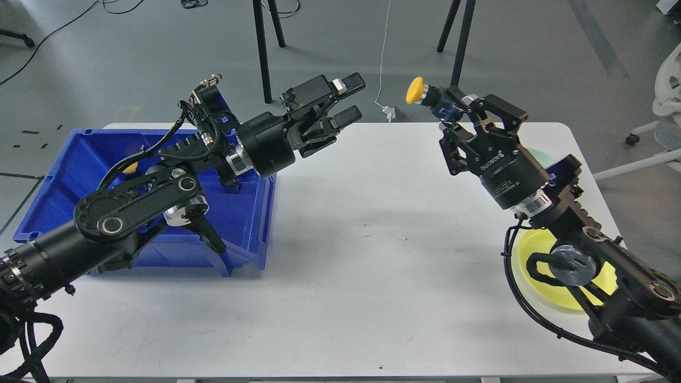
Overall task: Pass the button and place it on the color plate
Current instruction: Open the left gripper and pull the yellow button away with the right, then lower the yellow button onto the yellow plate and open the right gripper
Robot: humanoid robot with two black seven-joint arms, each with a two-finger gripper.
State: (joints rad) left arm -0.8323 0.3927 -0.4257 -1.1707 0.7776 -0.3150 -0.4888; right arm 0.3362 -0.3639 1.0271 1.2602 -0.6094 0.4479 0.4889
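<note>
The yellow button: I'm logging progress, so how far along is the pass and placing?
Done: the handover, it seems. The right gripper holds the yellow button, while the left gripper is open and empty beside the blue bin. In hand: the button, held above the table. Left: setting it on the yellow plate under the right arm.

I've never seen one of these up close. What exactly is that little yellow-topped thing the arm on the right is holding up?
It is a push button: a rounded yellow mushroom cap on a silvery collar, with a dark body and a blue part behind it. It looks like plastic with a metal ring. The right gripper is shut on its body, holding it in the air above the white table's far edge, cap pointing left toward the open left gripper.
</note>
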